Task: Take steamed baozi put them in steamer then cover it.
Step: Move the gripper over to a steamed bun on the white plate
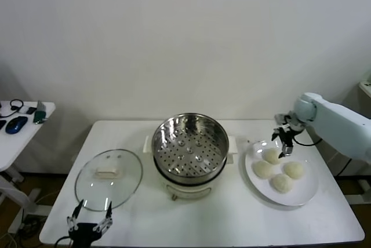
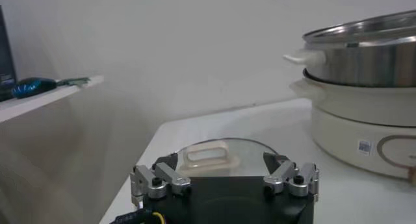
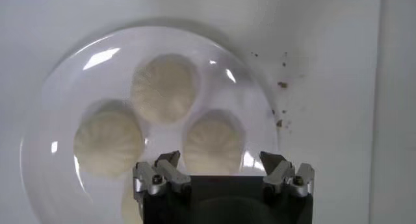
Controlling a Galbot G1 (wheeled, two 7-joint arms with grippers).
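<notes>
Reaching arm: right gripper (image 1: 284, 142), fingers spread and empty, directly above the nearest of the steamed baozi (image 1: 271, 155).
Waiting arm: left gripper (image 1: 88, 223), fingers released, near the cover (image 1: 109, 172).
Destination: steamer (image 1: 189, 145), leftward.

Fourth baozi (image 3: 130, 206) mostly behind right gripper (image 3: 223, 169); steamer (image 2: 364, 102) edge-cropped

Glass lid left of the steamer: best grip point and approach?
Grip the cream handle at the centre of the lid, coming from above. The lid lies flat with its handle up, the only raised part. Left tool is open at the table's front edge.
</notes>
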